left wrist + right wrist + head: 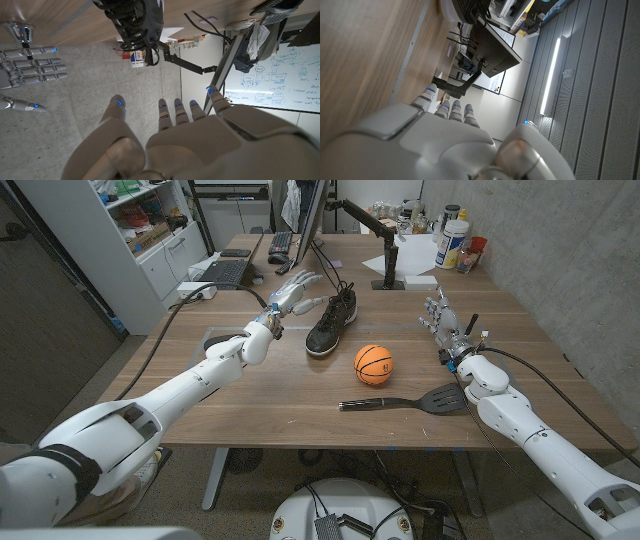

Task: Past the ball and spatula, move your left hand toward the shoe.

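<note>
1. The reach looks nearly done: the left hand (293,292), released with fingers spread, hovers just left of the shoe (332,323) at upper centre, already beyond the ball (373,364) and spatula (404,400).
2. Next: a small move right to close on the shoe.
3. The right hand (441,314), also released, waits at right.
4. Whether the fingertips touch the shoe is hard to tell.

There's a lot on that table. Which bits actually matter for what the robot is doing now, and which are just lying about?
Part of the job:
left hand, open, close beside the shoe
shoe, black
ball, orange
spatula, black

Just lying about:
keyboard
white bottle
monitor arm
right hand, open, idle
</note>
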Motion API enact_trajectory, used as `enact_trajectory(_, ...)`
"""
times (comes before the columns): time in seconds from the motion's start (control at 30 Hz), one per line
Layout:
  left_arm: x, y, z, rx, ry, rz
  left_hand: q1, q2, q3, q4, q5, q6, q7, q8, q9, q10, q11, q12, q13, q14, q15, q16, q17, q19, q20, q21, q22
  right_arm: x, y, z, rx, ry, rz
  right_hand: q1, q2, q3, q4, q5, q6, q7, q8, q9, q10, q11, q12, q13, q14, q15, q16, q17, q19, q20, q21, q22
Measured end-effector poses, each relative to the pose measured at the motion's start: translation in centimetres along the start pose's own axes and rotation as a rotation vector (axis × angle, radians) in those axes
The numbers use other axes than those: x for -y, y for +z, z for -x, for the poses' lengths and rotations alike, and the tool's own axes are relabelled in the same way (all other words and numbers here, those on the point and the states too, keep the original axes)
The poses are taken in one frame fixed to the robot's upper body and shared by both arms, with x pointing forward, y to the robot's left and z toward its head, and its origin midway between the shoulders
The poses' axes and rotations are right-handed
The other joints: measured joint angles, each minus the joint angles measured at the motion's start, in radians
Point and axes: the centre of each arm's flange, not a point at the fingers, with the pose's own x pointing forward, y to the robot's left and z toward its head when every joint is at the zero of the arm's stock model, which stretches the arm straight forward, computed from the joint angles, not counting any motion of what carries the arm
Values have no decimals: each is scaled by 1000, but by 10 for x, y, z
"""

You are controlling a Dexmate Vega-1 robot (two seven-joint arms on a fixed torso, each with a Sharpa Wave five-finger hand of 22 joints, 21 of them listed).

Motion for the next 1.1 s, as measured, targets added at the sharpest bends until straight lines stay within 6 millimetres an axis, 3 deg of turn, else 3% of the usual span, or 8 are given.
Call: enact_trajectory(1.1, 23, 5, -19, -7, -56, -20, 9, -9, 0, 0, 0, 0, 0, 0, 0, 5, -5, 0, 3, 0, 0, 0, -3, 9, 1, 0, 0, 4, 0, 1, -3, -3, 1, -4, 4, -7, 1, 0, 0, 0, 0, 0, 0, 0, 0, 0, 0, 0, 0, 0, 0, 0, 0, 0)
